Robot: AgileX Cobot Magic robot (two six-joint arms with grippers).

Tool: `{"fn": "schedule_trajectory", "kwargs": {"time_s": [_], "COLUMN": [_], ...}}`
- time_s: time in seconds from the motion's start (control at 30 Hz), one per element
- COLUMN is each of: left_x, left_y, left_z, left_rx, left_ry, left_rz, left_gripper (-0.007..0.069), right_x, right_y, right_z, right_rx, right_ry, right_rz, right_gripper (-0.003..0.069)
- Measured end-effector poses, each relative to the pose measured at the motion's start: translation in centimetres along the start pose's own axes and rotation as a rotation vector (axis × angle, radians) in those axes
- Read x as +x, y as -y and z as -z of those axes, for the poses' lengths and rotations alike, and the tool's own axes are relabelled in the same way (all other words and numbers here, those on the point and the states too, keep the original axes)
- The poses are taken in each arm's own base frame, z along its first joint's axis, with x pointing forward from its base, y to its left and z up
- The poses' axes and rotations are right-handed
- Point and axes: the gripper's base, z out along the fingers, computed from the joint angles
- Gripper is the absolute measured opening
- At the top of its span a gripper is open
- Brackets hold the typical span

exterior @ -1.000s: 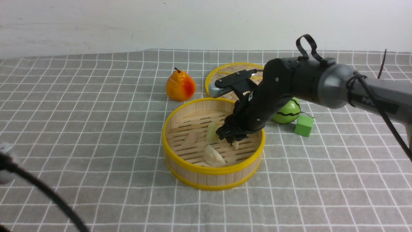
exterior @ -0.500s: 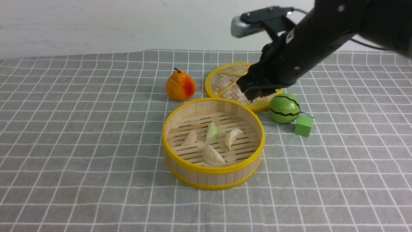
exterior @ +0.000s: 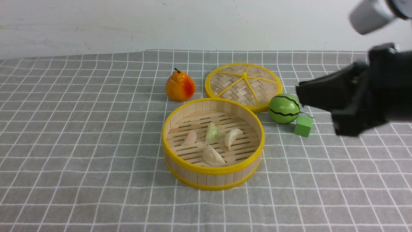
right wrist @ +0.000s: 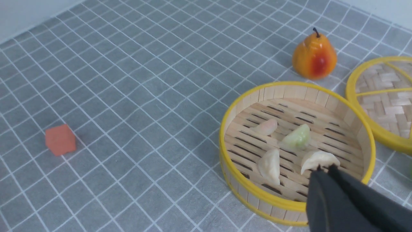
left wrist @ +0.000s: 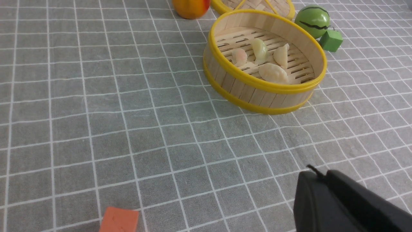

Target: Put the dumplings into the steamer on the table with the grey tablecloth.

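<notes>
Right end effector point(exterior: 301, 93), pressed together, hangs beside the steamer point(exterior: 212, 170) holding four dumplings point(exterior: 212, 156).

Right pincer point(exterior: 302, 93) closed, empty, left pincer point(left wrist: 313, 175) closed

Front view looks forward; wrist views oblique, all share steamer point(exterior: 209, 178).

Lab-style robot test setup, bare white wall point(exterior: 96, 25), grey tablecloth point(exterior: 80, 145), toy pear point(exterior: 180, 87), toy dumplings point(exterior: 212, 156) in steamer point(exterior: 212, 178)
</notes>
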Motion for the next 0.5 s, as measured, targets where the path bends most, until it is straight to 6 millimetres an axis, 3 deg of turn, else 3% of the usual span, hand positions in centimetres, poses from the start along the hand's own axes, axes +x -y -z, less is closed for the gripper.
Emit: {"fn": "schedule_trajectory", "kwargs": {"time_s": [0.07,0.23,0.5], "left_x": [0.0,0.0,0.0], "left_y": [0.0,0.0,0.0], "left_z": [0.0,0.0,0.0], "left_rx": [0.0,-0.001,-0.001], "left_ry": [0.0,0.0,0.0], "left_rz": [0.0,0.0,0.0], "left_gripper": [0.0031,0.0035,0.0037], "right_x": [1.0,2.8,4.3], "right_y": [-0.6,-1.5,-2.5], "right_z": [2.0,4.7,6.4], "right_rx": [0.005,0.011,-0.029], "right_ry": [0.051,0.109,0.089], "right_rz": [0.005,0.018,0.036], "right_gripper": [-0.0019,-0.0015,-0.001]}}
